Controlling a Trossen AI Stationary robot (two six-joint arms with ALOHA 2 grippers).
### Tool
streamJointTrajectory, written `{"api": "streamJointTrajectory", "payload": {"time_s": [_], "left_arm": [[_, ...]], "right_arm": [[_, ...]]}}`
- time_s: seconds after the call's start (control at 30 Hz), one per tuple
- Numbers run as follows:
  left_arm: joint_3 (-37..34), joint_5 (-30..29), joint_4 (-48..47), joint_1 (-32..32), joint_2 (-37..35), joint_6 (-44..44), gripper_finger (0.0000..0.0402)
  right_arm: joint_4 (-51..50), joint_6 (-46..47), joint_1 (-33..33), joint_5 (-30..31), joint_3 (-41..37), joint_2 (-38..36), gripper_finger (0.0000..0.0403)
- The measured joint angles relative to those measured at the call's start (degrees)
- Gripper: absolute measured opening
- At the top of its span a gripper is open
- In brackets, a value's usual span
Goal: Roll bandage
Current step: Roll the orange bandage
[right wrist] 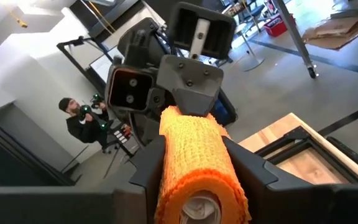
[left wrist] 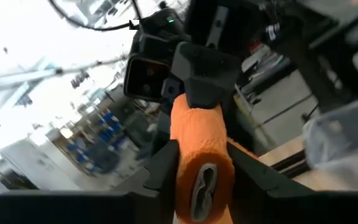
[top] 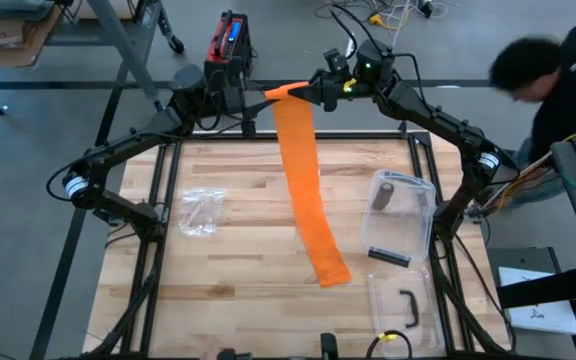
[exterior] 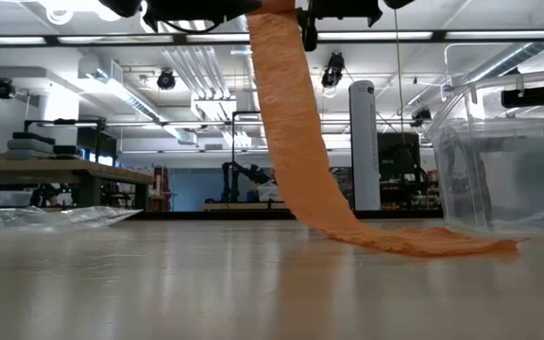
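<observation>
Both pincers meet high above the far edge of the pale wooden bench (top: 238, 200). The left pincer (left wrist: 201, 165) and the right pincer (right wrist: 194, 171) are each narrowly parted and clenched on opposite ends of the orange elastic bandage roll (right wrist: 194, 165). Its loose strip (top: 308, 190) hangs down onto the bench beside a clear plastic box (top: 403, 215). A person (top: 553, 75) stands beyond the bench.

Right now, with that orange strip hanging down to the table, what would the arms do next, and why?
Probably turn the roll a little more to wind up slack. Both tools, left and right, pinch it between them high above the table's far edge, and most of the bandage still trails unrolled onto the table.
</observation>
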Motion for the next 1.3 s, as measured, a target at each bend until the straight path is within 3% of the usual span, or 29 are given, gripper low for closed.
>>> {"api": "streamJointTrajectory", "payload": {"time_s": [0.37, 0.6, 0.8, 1.3], "left_arm": [[0.0, 1.7, -1.4, 0.4, -2.2, -26.0, 0.0199], [0.0, 1.7, -1.9, 0.4, -2.1, -36.5, 0.0240], [0.0, 1.7, -1.9, 0.4, -2.1, -35.2, 0.0239], [0.0, 1.8, -2.2, 0.4, -2.1, -33.1, 0.0177]], "right_arm": [[0.4, -13.4, 0.1, -0.2, 0.1, 0.1, 0.0116], [0.4, -22.6, 0.1, -0.1, 0.1, 0.1, 0.0113], [0.5, -25.2, 0.1, -0.6, 0.1, 0.1, 0.0110], [2.1, -26.1, 0.7, -1.9, 0.0, 0.1, 0.0105]]}}
